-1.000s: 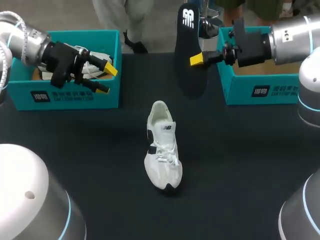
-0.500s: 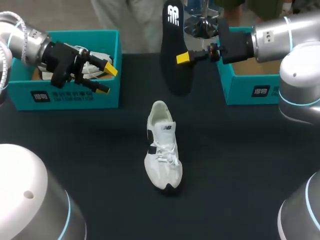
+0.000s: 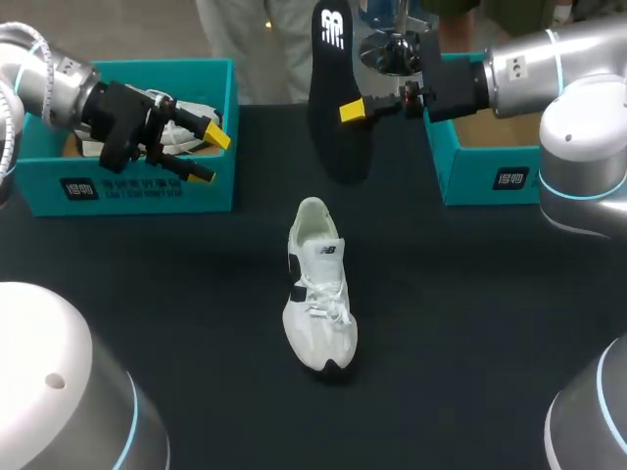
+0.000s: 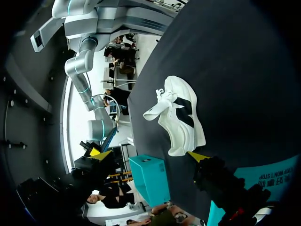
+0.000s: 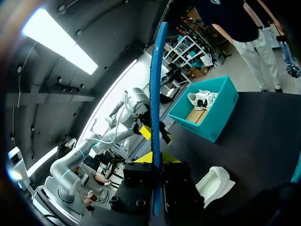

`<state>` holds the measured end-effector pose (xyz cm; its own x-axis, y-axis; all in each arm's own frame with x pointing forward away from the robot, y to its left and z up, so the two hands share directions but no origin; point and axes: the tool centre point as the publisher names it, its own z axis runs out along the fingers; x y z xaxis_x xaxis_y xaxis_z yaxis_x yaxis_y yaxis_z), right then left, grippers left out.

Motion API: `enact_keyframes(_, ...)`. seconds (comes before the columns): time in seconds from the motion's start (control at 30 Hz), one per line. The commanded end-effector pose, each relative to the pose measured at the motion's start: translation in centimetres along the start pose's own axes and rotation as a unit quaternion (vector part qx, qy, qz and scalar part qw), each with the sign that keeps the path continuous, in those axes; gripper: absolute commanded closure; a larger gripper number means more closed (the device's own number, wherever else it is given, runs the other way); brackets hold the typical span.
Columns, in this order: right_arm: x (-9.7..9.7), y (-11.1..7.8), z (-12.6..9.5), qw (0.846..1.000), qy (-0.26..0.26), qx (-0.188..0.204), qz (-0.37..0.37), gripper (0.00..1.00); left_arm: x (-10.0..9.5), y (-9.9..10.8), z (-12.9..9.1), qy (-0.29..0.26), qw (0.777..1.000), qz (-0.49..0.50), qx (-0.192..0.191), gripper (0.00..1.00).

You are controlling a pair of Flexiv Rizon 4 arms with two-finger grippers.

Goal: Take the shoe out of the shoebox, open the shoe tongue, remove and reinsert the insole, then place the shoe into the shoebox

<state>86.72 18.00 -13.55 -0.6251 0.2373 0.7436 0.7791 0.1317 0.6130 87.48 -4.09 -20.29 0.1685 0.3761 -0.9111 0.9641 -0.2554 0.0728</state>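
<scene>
While right pincer (image 3: 355, 108) pinches one insole (image 3: 333, 59), left pincer (image 3: 208, 155) spread; two shoeboxes (image 3: 127, 181) (image 3: 490, 168), two shoes (image 3: 318, 294) (image 3: 192, 121).

The shoe (image 3: 318, 294) is white with black patches on its side and toe. The insole (image 3: 336, 98) in the yellow-tipped right hand (image 3: 353, 110) is black with a white logo. The box (image 3: 127, 181) behind the yellow-tipped left hand (image 3: 206, 152) and the other box (image 3: 480, 166) are teal with dark labels. The surface (image 3: 470, 323) is black.

Shoe (image 3: 319, 289): is lying at the middle of the table (image 3: 470, 323).
Left box (image 3: 127, 181): is standing rear left, holding a second shoe (image 5: 203, 99).
Right box (image 3: 480, 166): is standing rear right.
Insole (image 3: 333, 98): is hanging behind the shoe, between both boxes.
</scene>
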Motion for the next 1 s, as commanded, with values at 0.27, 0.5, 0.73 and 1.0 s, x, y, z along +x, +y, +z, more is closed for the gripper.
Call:
enact_keyframes(0.27, -3.3, -0.8, 2.5, 1.000, -0.022, 0.000, -0.007, 1.00, 0.0, -0.1, -0.1, 0.002, 1.000, 0.000, 0.000, 0.00)
enact_keyframes(0.5, -5.6, -1.6, 3.9, 0.999, -0.035, 0.000, -0.006, 1.00, 0.0, -0.1, -0.1, 0.002, 1.000, 0.000, 0.000, 0.00)
enact_keyframes(0.73, -7.4, -2.5, 4.3, 0.999, -0.036, 0.003, 0.004, 1.00, 0.0, -0.1, -0.1, 0.002, 1.000, 0.000, 0.000, 0.00)
enact_keyframes(1.0, -8.0, -3.1, 4.4, 0.999, -0.033, 0.002, 0.011, 1.00, 0.0, -0.1, -0.1, 0.002, 1.000, 0.000, 0.000, 0.00)
